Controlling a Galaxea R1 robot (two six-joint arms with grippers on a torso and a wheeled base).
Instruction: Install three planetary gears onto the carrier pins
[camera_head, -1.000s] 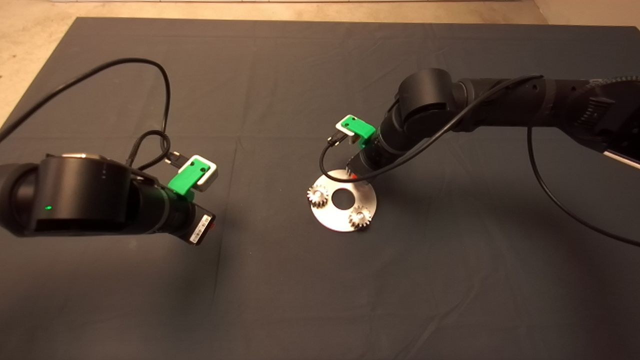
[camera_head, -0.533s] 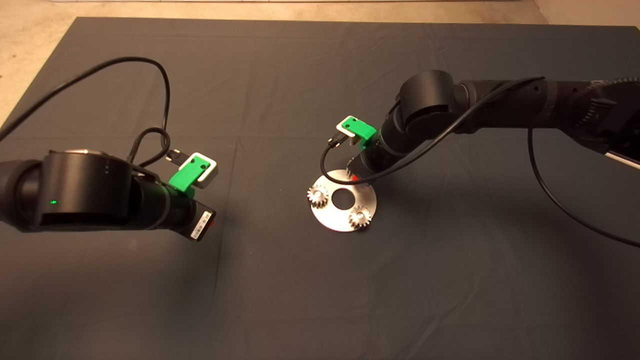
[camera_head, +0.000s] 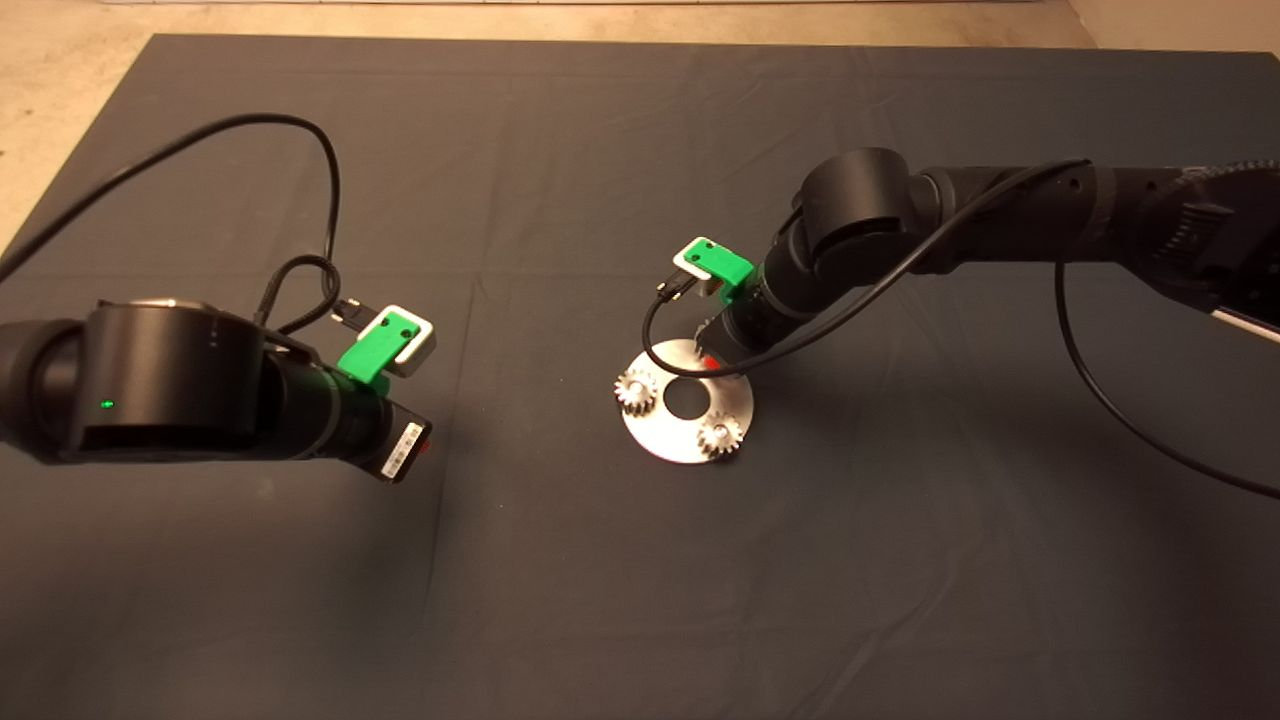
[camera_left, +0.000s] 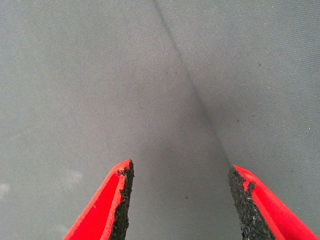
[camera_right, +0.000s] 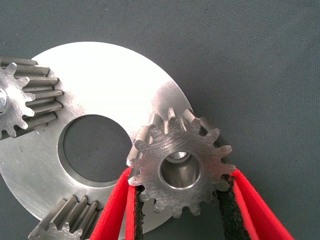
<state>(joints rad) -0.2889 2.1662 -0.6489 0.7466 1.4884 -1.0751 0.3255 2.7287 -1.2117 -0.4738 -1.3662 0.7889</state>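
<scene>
The flat silver disc (camera_head: 672, 440) (camera_right: 115, 85) lies at the middle of the mat. Two planetary gears (camera_head: 636, 389) (camera_head: 719, 433) sit on carrier pins on it; the right wrist view shows them at the disc's rim (camera_right: 22, 97) (camera_right: 70, 217). My right gripper (camera_head: 708, 355) (camera_right: 180, 197) is shut on a third planetary gear (camera_right: 181, 167), held flat just over the disc's far edge. A carrier pin (camera_right: 177, 156) shows through its bore, slightly off centre. My left gripper (camera_head: 425, 452) (camera_left: 180, 170) hovers open over bare mat, well to the left.
The dark mat (camera_head: 900, 560) covers the table, with pale floor (camera_head: 60, 70) beyond its far and left edges. A black cable (camera_head: 300, 130) loops above the left arm, and another cable (camera_head: 650, 330) hangs by the right wrist close to the disc.
The right arm has come slightly nearer over the disc with the gear. The left arm shifted a little, then stayed still.
</scene>
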